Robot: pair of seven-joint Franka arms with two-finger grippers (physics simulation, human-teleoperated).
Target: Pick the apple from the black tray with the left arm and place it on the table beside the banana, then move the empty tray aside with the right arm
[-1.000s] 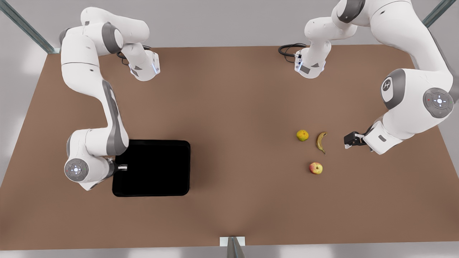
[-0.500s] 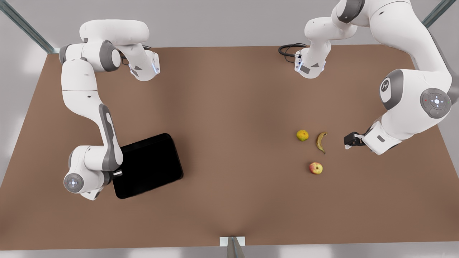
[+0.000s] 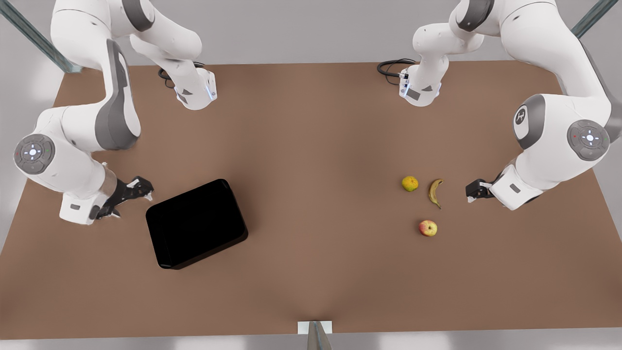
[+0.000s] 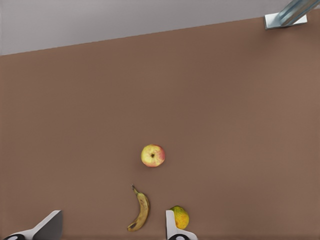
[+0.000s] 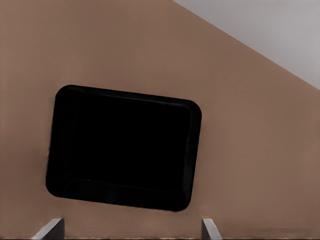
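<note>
1. The black tray [image 3: 197, 223] lies flat on the brown counter [image 3: 311, 146], turned at a slant. It sits toward the counter's near edge, on the front view's left side. Bare counter lies all around it.
2. The apple [image 3: 428, 228] rests on the counter on the front view's right side, just beside the banana [image 3: 435, 192] and not touching it. A round yellow-green citrus fruit [image 3: 410, 183] sits close on the banana's other side. All three fruits are well apart from the tray, with a wide bare stretch between.
3. The inside of the tray is so dark that its floor and rim are hard to tell apart.
4. In the left wrist view, the citrus fruit is partly hidden behind one fingertip [image 4: 172, 225].
5. The right gripper [image 3: 133, 190] hangs near the tray's corner, apart from it. Its jaws are spread wide and hold nothing. Its arm bends down from the counter's far left corner.
6. The left gripper [image 3: 474, 190] waits near the banana. Its jaws are wide open and hold nothing.
</note>
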